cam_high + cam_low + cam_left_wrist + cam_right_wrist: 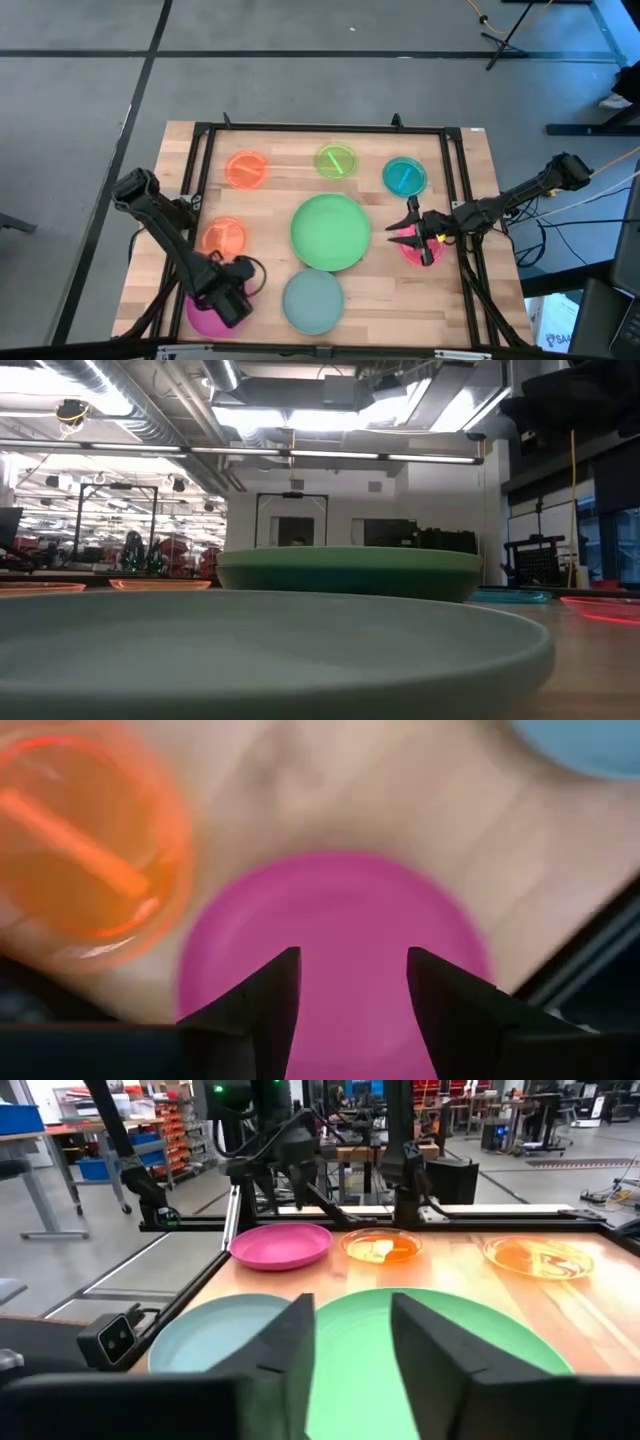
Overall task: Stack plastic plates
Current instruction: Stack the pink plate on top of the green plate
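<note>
Left gripper (348, 1010) hangs open, empty, above the magenta plate (340, 930); right gripper (412, 231), open, empty, over the red-pink plate (420, 250), which its wrist view omits

Plates on the table (270, 150), eight visible: one large green plate (330, 232); one pale blue-grey plate (312, 301); one magenta plate (203, 317); two orange plates (246, 169) (223, 237); one lime plate (336, 160); one teal plate (404, 177); one red-pink plate (414, 248). Robot arms: two.
</note>
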Available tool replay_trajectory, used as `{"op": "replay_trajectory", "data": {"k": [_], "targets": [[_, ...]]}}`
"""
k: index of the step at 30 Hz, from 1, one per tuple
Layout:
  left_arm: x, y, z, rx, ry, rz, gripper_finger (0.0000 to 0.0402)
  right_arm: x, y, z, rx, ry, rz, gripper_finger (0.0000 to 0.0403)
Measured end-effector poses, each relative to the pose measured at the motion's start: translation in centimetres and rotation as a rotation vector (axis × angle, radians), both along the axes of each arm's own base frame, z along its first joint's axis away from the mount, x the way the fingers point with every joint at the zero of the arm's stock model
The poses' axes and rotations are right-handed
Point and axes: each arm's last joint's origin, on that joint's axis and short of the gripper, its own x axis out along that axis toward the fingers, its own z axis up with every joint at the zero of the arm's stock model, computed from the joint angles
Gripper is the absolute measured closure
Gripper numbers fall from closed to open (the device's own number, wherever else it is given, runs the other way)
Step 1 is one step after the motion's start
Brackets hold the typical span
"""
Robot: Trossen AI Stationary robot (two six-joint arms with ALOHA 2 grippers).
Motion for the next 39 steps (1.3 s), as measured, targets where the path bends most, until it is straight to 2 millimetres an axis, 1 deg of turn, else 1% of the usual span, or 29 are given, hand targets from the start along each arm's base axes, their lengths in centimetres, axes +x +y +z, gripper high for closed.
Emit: {"op": "replay_trajectory", "data": {"k": [3, 6, 9, 13, 16, 20, 23, 25, 29, 39], "targets": [[-2.0, 0.4, 1.2, 0.028, -0.007, 0.050, 0.0223, 0.0, 0.0, 0.1, 0.005, -0.012, -0.010, 0.0238], [-4.0, 1.2, 1.7, 0.009, -0.026, 0.120, 0.0223, 0.0, -0.1, 0.2, 0.008, -0.017, -0.044, 0.0221], [-5.7, 2.4, 1.0, 0.002, 0.001, 0.203, 0.0223, 0.0, -0.3, 0.2, 0.008, -0.019, -0.095, 0.0216], [-7.0, 3.9, -0.7, 0.014, 0.082, 0.250, 0.0223, 0.0, -0.4, 0.2, 0.007, -0.019, -0.131, 0.0215], [-7.4, 4.5, -2.0, 0.002, 0.149, 0.263, 0.0223, 0.0, -0.4, 0.2, 0.006, -0.019, -0.130, 0.0215], [-7.6, 4.7, -4.2, -0.073, 0.218, 0.230, 0.0223, 0.0, -0.4, 0.2, 0.006, -0.018, -0.129, 0.0215], [-7.6, 4.6, -5.7, -0.138, 0.217, 0.181, 0.0223, 0.0, -0.3, 0.1, 0.001, -0.009, -0.121, 0.0215], [-7.7, 4.7, -6.5, -0.144, 0.209, 0.163, 0.0223, 0.0, -0.3, 0.0, -0.001, -0.004, -0.119, 0.0215], [-8.2, 5.3, -7.6, -0.120, 0.233, 0.181, 0.0223, 0.0, -0.3, 0.0, 0.000, -0.005, -0.099, 0.0215], [-8.4, 5.5, -9.8, -0.193, 0.183, 0.155, 0.0228, 0.0, -0.2, 0.0, 0.002, -0.004, -0.071, 0.0215]]}}
